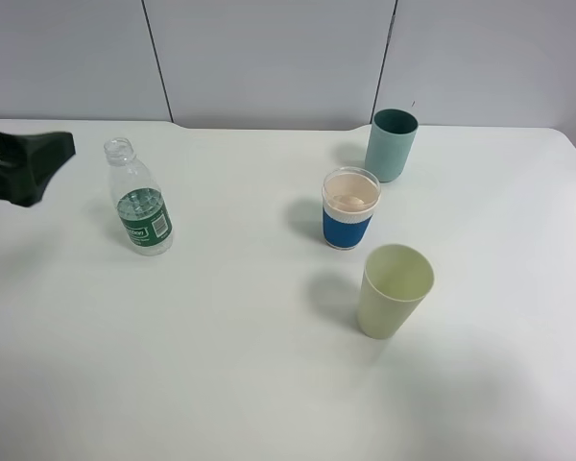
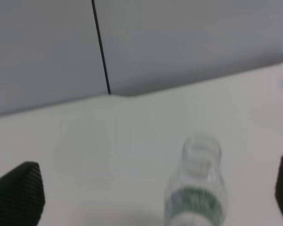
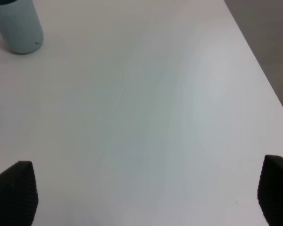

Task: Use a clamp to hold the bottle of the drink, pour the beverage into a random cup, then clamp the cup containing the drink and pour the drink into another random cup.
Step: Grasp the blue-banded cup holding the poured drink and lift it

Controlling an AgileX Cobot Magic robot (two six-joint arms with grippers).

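Jaws wide, bottle [image 1: 142, 211] standing free.
Left gripper [image 2: 151, 195] gapes near it; right gripper [image 3: 145, 190] spread above the table [image 3: 146, 94]; blurred bottle seems uncapped.

The bottle [image 1: 142, 206] stands upright on the tabletop [image 1: 221, 375], at the left and toward the far side. The left gripper [image 1: 36, 168] hangs just left of it, not touching. Three cups stand right of centre, well apart from the bottle. The far cup [image 1: 391, 146] is nearest the wall [image 1: 269, 58]. The middle cup [image 1: 349, 209] stands before it, slightly left. The near cup [image 1: 394, 290] stands before that, slightly right.
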